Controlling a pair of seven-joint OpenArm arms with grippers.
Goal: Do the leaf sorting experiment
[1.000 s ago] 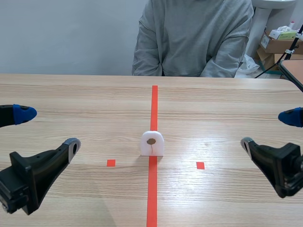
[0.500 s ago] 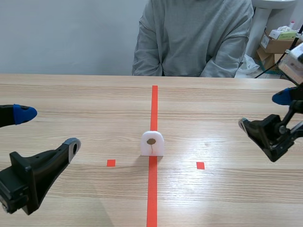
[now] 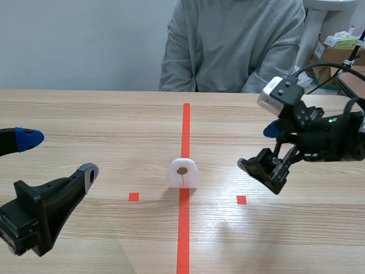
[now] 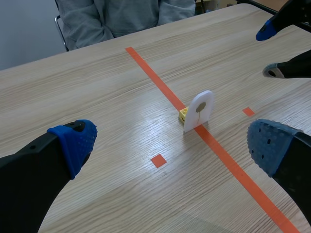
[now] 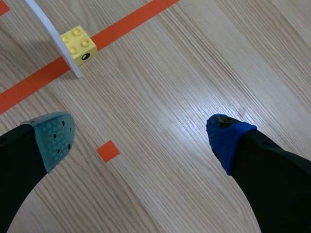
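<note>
A small white arched card [image 3: 183, 173] with a brown leaf mark stands upright on the red centre line. A yellow brick [image 4: 183, 114] props it from behind; the right wrist view shows that brick [image 5: 77, 44] against the card [image 5: 51, 34]. My left gripper [image 3: 57, 156] is open at the near left, well away from the card, with nothing between its fingers [image 4: 73, 143]. My right gripper [image 3: 258, 148] hangs open above the table, right of the card, over wood near a red square [image 5: 108, 151]. It also shows in the left wrist view [image 4: 272, 51].
A person in a grey sweatshirt [image 3: 231, 45] sits across the table. Cardboard boxes [image 3: 336, 54] stand off the table at the back right. Red tape squares [image 3: 133, 196] [image 3: 241, 199] flank the centre line [image 3: 183, 234].
My right arm has come in from the right edge toward the middle and lowered, its gripper still open. The left arm and the card have not moved.
</note>
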